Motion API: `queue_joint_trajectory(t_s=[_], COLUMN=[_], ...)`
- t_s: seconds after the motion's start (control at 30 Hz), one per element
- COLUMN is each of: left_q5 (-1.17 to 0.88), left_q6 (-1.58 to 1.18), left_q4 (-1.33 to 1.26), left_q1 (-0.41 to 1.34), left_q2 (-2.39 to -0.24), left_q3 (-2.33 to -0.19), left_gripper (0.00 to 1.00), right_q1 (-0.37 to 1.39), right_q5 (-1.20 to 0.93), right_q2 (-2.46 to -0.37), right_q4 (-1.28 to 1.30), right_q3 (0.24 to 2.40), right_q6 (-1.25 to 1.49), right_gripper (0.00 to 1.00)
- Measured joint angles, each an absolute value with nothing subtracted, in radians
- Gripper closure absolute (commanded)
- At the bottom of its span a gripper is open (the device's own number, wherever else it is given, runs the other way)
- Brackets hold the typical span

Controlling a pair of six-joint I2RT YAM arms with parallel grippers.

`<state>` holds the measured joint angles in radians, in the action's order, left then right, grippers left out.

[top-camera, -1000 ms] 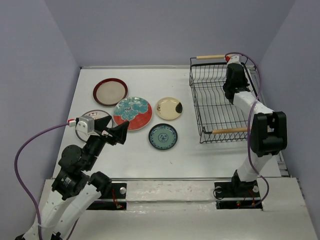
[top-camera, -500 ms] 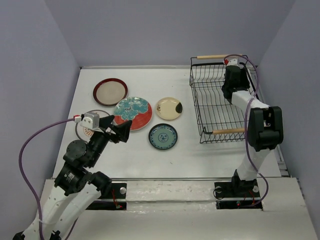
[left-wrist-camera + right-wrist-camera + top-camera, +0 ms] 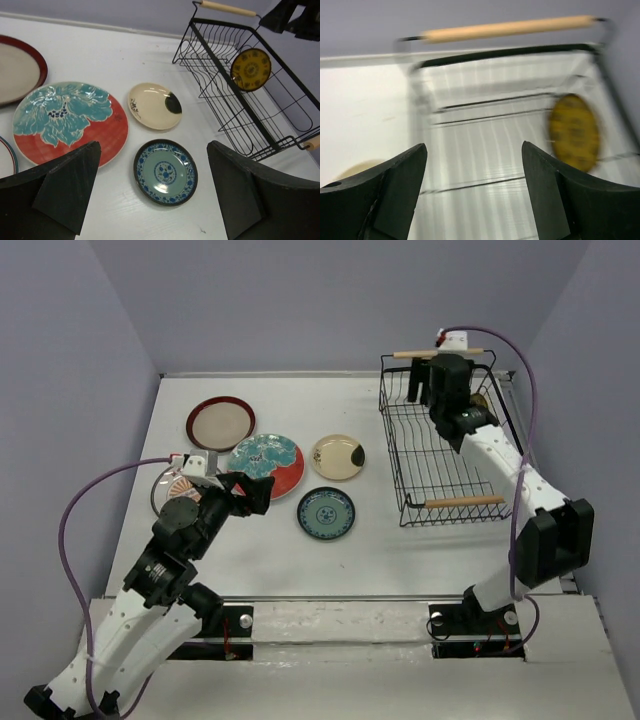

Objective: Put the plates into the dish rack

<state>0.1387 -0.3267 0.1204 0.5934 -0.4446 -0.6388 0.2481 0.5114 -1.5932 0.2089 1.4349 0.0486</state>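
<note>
The dish rack [image 3: 464, 501] stands at the right of the table. A yellow patterned plate [image 3: 250, 69] stands on edge inside it against the right side, blurred in the right wrist view [image 3: 573, 131]. My right gripper [image 3: 432, 390] hovers open and empty over the rack's far end [image 3: 474, 147], apart from that plate. On the table lie a red-rimmed beige plate [image 3: 220, 423], a red-and-teal floral plate [image 3: 265, 466], a cream plate [image 3: 337, 456] and a blue patterned plate [image 3: 326, 513]. My left gripper [image 3: 250, 495] is open above the floral plate, holding nothing.
A white plate with an orange pattern [image 3: 170, 487] lies partly under my left wrist. The rack's two wooden handles [image 3: 510, 28] cross its near and far ends. Grey walls close in the table at the back and sides.
My right gripper has opened, let go of the yellow plate and lifted back over the rack's far end. My left arm has swung right, towards the blue plate.
</note>
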Motion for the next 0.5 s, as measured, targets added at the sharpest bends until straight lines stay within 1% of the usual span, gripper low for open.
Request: queue_joint_trajectory(t_s=[0.13,0.17,0.27,0.3,0.33,0.4,0.5], left_q5=[0.137,0.139,0.164,0.179,0.185,0.196,0.204], left_q6=[-0.37,-0.373,-0.374,-0.367,-0.362,-0.347,-0.323], left_q4=[0.136,0.138,0.149,0.157,0.157,0.155,0.154], left_q1=[0.592,0.592,0.591,0.591,0.59,0.588,0.587], left_q2=[-0.527,-0.535,-0.546,-0.545,-0.54,-0.518,-0.464], left_q3=[-0.642,-0.642,-0.645,-0.649,-0.652,-0.654,-0.654], left_gripper=[0.01,0.01,0.01,0.01,0.01,0.01,0.01], right_q1=[0.505,0.576,0.705,0.744,0.786,0.825,0.83], right_q5=[0.389,0.348,0.279,0.254,0.226,0.154,0.077], right_q2=[-1.493,-1.476,-1.461,-1.465,-1.475,-1.514,-1.586], right_q4=[0.212,0.21,0.213,0.217,0.222,0.239,0.282], right_q3=[1.398,1.38,1.343,1.334,1.327,1.327,1.327], right_q6=[0.147,0.185,0.249,0.266,0.284,0.311,0.319], right_gripper=[0.21,0.24,0.3,0.36,0.4,0.42,0.4])
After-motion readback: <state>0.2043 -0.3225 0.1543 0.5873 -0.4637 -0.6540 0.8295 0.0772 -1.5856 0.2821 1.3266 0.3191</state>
